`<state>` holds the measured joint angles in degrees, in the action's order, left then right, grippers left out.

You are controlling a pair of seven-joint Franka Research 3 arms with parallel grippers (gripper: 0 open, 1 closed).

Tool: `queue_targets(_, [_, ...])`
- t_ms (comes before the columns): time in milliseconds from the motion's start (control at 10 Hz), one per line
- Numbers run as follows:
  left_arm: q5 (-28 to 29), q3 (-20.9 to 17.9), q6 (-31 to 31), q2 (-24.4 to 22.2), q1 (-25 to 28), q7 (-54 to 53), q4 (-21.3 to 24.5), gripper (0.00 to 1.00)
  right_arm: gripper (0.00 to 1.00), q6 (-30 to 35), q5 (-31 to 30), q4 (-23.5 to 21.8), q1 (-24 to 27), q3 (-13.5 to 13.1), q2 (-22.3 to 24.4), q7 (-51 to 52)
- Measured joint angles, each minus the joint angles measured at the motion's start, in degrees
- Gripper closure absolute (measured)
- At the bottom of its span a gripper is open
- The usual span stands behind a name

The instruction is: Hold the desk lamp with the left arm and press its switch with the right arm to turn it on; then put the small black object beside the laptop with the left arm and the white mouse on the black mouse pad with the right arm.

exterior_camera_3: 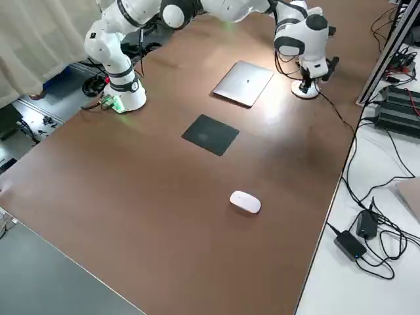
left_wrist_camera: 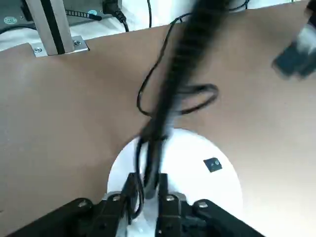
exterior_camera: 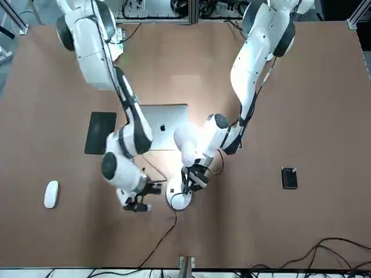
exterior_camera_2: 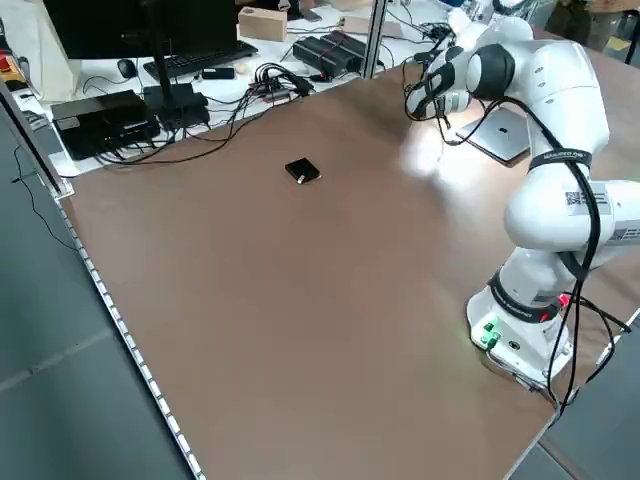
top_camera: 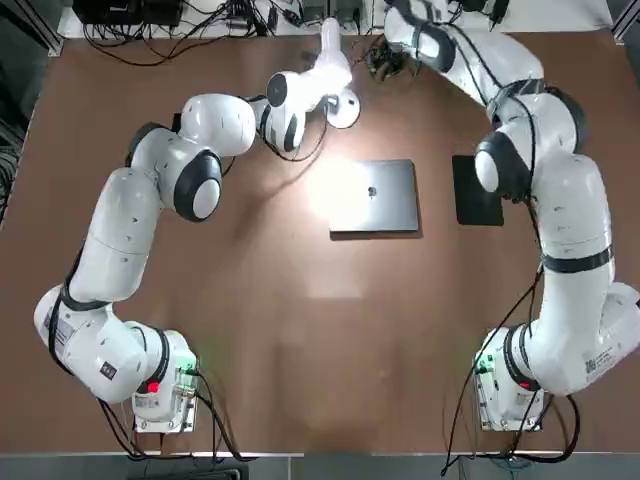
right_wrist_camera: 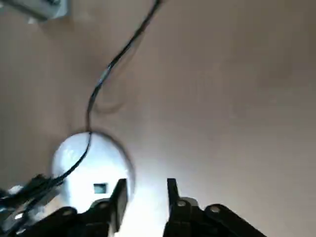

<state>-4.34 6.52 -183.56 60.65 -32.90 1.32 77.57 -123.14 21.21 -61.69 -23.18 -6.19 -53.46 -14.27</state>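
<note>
The white desk lamp's round base (exterior_camera: 177,200) stands at the far edge of the table and throws bright light on the silver laptop (exterior_camera: 165,123). My left gripper (left_wrist_camera: 147,190) straddles the lamp's thin black stem (left_wrist_camera: 148,168), its jaws a little apart on either side. The right gripper (right_wrist_camera: 145,190) hovers open just beside the base (right_wrist_camera: 91,163), near its small square switch (right_wrist_camera: 100,188), holding nothing. A small black object (exterior_camera: 289,178) lies on the table far out on my left. Far out on my right is the white mouse (exterior_camera: 51,194). The black mouse pad (exterior_camera: 100,132) lies to the right of the laptop.
The lamp's black cable (exterior_camera: 159,234) runs off the far table edge. Boxes, power supplies and cables (exterior_camera_2: 160,105) crowd the bench past that edge. Both arm bases (top_camera: 160,385) stand at the near edge.
</note>
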Motion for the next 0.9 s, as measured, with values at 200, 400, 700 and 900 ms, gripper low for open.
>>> queue_targets(200, [0.0,0.0,0.0,-0.1,0.0,0.0,-0.1,0.39,0.24,5.1,-6.5,0.0,5.5,0.0,1.2,3.5])
queue_targets(400, [0.0,0.0,0.0,-0.7,0.1,0.0,1.2,0.10,0.01,7.3,-9.4,0.0,10.8,-0.2,1.5,9.8])
queue_targets(700, [0.0,-0.2,0.0,-6.5,1.2,-0.1,10.3,0.00,0.00,7.7,-11.3,-0.1,20.0,-0.4,1.9,22.0])
queue_targets(900, [0.0,-0.2,0.8,-10.3,2.8,-0.1,15.6,0.00,0.00,7.6,-11.5,-0.3,26.4,-0.4,1.9,31.2])
